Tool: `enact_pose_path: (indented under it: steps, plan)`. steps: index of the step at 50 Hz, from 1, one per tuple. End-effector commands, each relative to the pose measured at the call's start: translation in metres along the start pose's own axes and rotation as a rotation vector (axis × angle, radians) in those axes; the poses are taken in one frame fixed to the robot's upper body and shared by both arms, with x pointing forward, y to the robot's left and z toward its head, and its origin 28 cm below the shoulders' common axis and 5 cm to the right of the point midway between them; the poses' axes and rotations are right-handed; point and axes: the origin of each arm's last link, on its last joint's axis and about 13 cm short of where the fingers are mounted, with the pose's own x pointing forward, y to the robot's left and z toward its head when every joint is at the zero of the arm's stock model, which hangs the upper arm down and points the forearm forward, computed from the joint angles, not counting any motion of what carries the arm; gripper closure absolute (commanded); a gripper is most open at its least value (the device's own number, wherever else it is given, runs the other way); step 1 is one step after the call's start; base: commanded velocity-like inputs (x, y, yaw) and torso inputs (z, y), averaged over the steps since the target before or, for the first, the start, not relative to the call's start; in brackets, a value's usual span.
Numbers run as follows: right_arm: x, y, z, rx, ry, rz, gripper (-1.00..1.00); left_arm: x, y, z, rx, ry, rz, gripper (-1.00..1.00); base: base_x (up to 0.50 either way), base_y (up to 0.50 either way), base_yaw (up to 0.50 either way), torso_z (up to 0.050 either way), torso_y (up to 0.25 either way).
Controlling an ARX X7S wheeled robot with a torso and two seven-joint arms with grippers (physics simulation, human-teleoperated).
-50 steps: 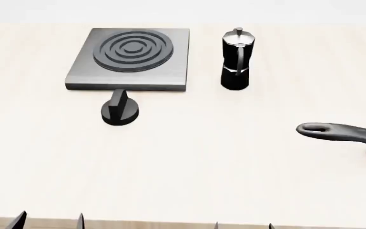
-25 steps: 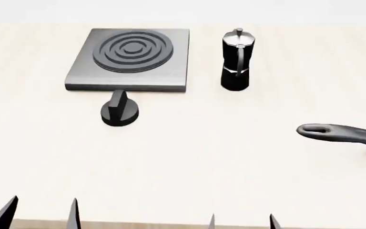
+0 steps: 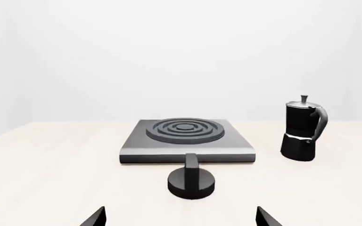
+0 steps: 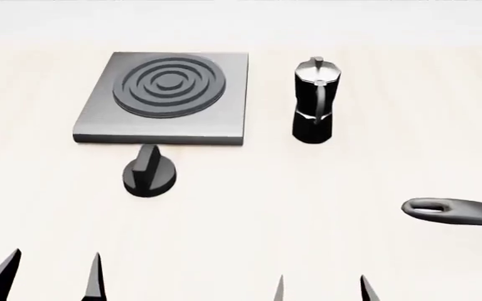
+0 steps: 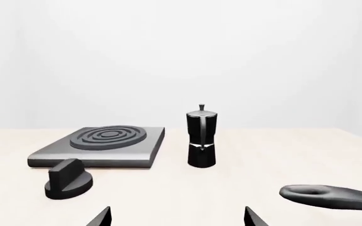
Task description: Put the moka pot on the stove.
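Two pairs of dark fingertips sit at the near edge of your head view, and both grippers have their fingers spread with nothing between them: the left gripper (image 4: 48,279) at the near left, the right gripper (image 4: 322,290) nearer the middle. Neither touches anything on the pale wooden table (image 4: 250,207). Off to the near right, you can see the long black pan handle (image 4: 454,210) reaching in from the right edge, well apart from everything else; the pan itself is out of view. Farther in and to the left, the short black knob (image 4: 149,172) stands just in front of the stove's near edge, close to it but not on the plate. Behind it lies the stove (image 4: 216,106), a flat grey square with its ring burner (image 4: 170,84) bare. Your moka pot (image 4: 313,103) stands upright on the table just right of the stove, apart from it with a strip of tabletop between, its handle turned toward you and its silver lid shut.
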Motion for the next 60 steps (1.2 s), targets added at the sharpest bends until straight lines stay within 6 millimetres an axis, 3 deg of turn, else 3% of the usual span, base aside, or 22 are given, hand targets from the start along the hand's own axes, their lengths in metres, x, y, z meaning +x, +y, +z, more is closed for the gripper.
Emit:
enact_pose_path:
  steps: [1, 60]
  plan:
    - [-0.001, 0.0, 0.001, -0.003, -0.002, -0.003, -1.0, 0.001, 0.0, 0.0, 0.002, -0.001, 0.001, -1.0, 0.31, 0.0, 0.0, 0.0, 0.0]
    - [0.001, 0.003, -0.01, -0.01, 0.022, 0.004, -1.0, 0.005, 0.008, -0.004, -0.004, 0.014, 0.02, -1.0, 0.31, 0.0, 0.0, 0.0, 0.0]
